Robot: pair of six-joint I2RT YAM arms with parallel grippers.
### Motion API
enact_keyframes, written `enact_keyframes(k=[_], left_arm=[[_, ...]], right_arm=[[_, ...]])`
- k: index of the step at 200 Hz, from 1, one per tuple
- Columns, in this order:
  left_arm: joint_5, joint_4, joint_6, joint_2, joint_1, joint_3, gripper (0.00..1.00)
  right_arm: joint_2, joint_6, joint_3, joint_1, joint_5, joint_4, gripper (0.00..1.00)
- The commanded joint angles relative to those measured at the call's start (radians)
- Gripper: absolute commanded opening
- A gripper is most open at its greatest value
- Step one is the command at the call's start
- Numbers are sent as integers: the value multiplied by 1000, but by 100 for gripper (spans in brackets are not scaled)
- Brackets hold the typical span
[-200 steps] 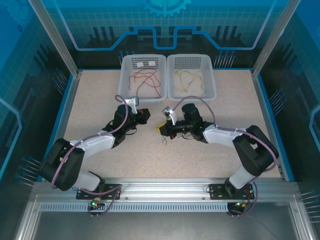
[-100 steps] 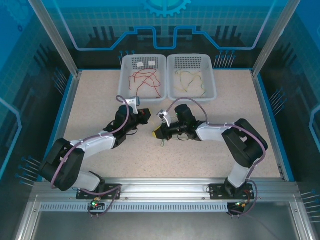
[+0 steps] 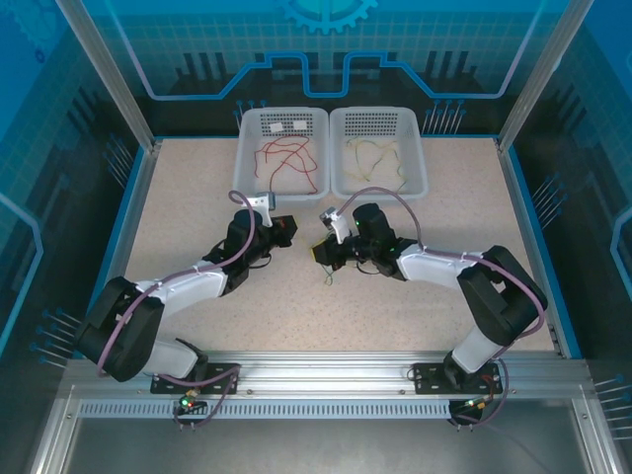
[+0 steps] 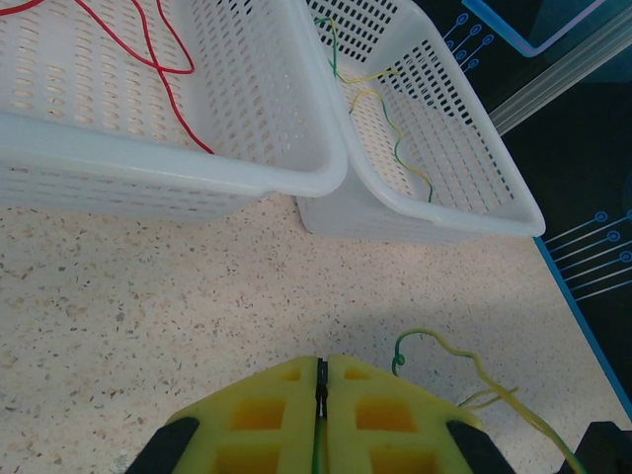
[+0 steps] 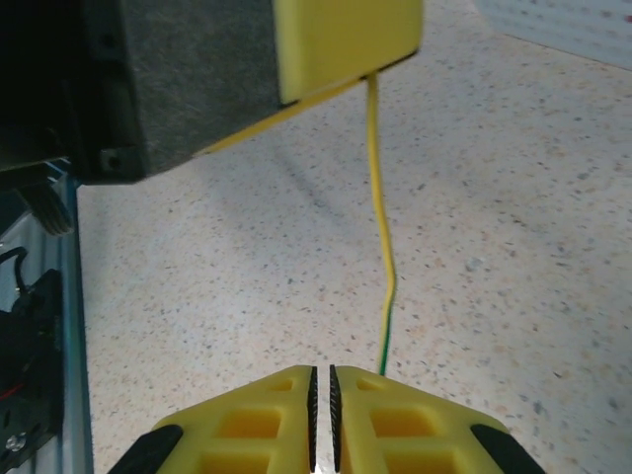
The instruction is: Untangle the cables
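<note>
Between my left gripper's (image 4: 320, 373) shut yellow pads sits a thin green-and-yellow cable (image 4: 464, 357), and its loose part curls over the table to the right. In the right wrist view this cable (image 5: 379, 237) hangs from the left gripper's finger (image 5: 346, 39) and drops behind the inner part of my right gripper's right finger pad. Its jaws stand a hair apart with no cable seen between them. From above, the left gripper (image 3: 286, 229) and the right gripper (image 3: 319, 254) nearly face each other mid-table. A cable end (image 3: 329, 280) lies below the right one.
Two white perforated baskets stand at the back. The left basket (image 3: 247, 148) holds red cables (image 3: 288, 156). The right basket (image 3: 420, 148) holds yellow and green cables (image 3: 373, 156). Speckled tabletop lies open around both arms.
My right gripper slid left toward the left gripper, then drew back right and slightly up. The left arm has stayed still, shut on the cable.
</note>
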Motion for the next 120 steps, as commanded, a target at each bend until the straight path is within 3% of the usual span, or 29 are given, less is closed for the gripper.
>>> enact_keyframes(k=[1, 48, 90, 120], left_arm=[[-6, 0, 22, -24, -10, -8, 0], [12, 11, 14, -7, -13, 7, 0], [6, 16, 11, -10, -20, 4, 0], [0, 17, 14, -14, -20, 2, 0]], right_arm=[[-24, -16, -21, -8, 59, -21, 16], [77, -39, 53, 23, -20, -46, 21], [152, -30, 98, 38, -1, -62, 23], [160, -42, 101, 38, -29, -58, 35]])
